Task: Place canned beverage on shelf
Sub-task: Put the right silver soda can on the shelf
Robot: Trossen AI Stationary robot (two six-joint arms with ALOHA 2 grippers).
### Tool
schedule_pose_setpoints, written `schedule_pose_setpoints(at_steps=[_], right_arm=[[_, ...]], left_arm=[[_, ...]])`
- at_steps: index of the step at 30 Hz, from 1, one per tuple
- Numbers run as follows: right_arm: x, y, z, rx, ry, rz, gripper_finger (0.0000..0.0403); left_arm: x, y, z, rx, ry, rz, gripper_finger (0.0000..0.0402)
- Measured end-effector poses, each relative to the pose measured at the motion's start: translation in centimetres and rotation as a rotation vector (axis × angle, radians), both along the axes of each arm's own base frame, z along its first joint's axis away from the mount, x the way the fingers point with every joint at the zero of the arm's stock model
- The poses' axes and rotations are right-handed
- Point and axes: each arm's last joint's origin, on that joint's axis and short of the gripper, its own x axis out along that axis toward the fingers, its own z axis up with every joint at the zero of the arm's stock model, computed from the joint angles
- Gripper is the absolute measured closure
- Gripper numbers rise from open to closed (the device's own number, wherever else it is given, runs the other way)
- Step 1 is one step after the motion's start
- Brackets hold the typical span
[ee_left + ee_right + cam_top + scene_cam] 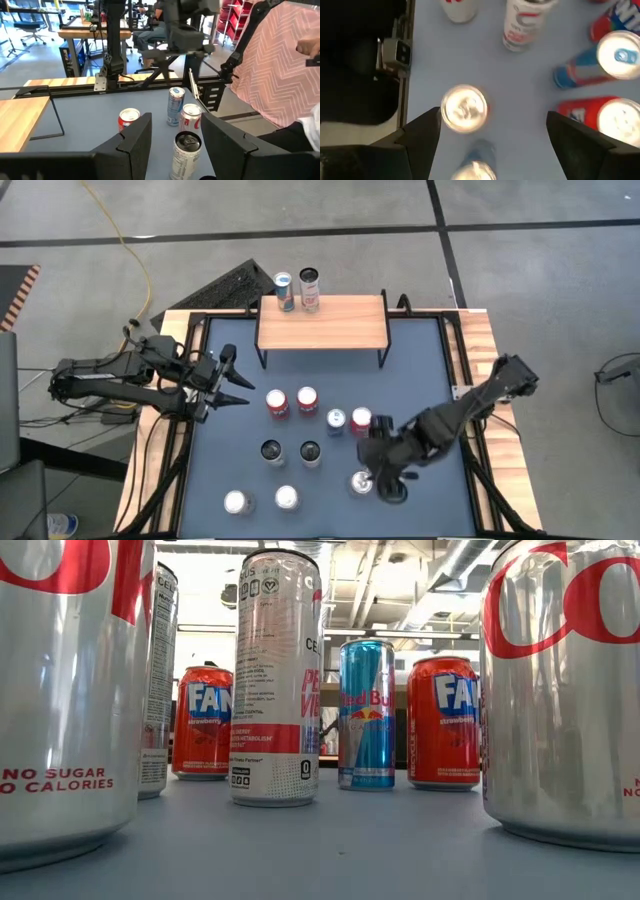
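- My left tool (pixel 232 380) hangs at the surface's (pixel 420 370) left edge, fingers parted, nothing between them.
- The shelf (pixel 320 322) sits at the far edge, two cans (pixel 297 290) on its back left corner.
- My right tool (pixel 378 478) is spread wide above a silver can (pixel 360 483), not gripping it.

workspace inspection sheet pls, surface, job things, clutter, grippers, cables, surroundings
surface: blue mat in a wooden-edged table.
job's things: shelf at the far edge, two cans on its back left corner; ten cans upright on the mat.
clutter: nothing seen.
grippers: left gripper over the mat's left edge, empty, fingers apart; right gripper open above a silver can, not gripping.
cables: yellow cable on the floor, far left.
surroundings: grey floor; in the left wrist view, desks, chairs and a person's sleeve.
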Motion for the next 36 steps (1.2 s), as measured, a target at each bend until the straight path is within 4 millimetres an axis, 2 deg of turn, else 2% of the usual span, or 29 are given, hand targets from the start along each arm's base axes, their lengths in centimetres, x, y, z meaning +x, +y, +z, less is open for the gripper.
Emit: schedule_pose_setpoints(at_steps=[5, 9, 12, 16, 26, 32, 36], right_arm=[[1.6, 2.1, -2.4, 0.002, 0.004, 0.015, 0.0060], [2.6, 2.8, -4.9, -0.009, 0.089, 0.008, 0.0060], [3.0, 3.0, -5.9, 0.005, 0.131, -0.029, 0.0060], [3.3, 3.3, -6.3, 0.032, 0.129, -0.056, 0.0060], [2.4, 4.4, -6.4, -0.021, 0.128, 0.007, 0.0060], [2.5, 3.7, -6.6, -0.050, 0.158, 0.009, 0.0060], [2.4, 3.7, -6.6, -0.082, 0.159, 0.097, 0.0060]], left_arm=[[0.0, 0.0, 0.0, -0.001, 0.003, 0.002, 0.0241], [0.0, 0.0, 0.0, -0.009, 0.006, 0.002, 0.0241], [0.0, 0.0, 0.0, -0.012, 0.007, 0.003, 0.0241], [0.0, 0.0, 0.0, -0.016, 0.009, 0.002, 0.0241], [0.0, 0.0, -0.3, -0.018, 0.042, 0.002, 0.0241], [0.0, 0.0, -0.5, -0.019, 0.054, 0.002, 0.0241], [0.0, 0.0, -0.6, -0.019, 0.065, 0.001, 0.0241]])
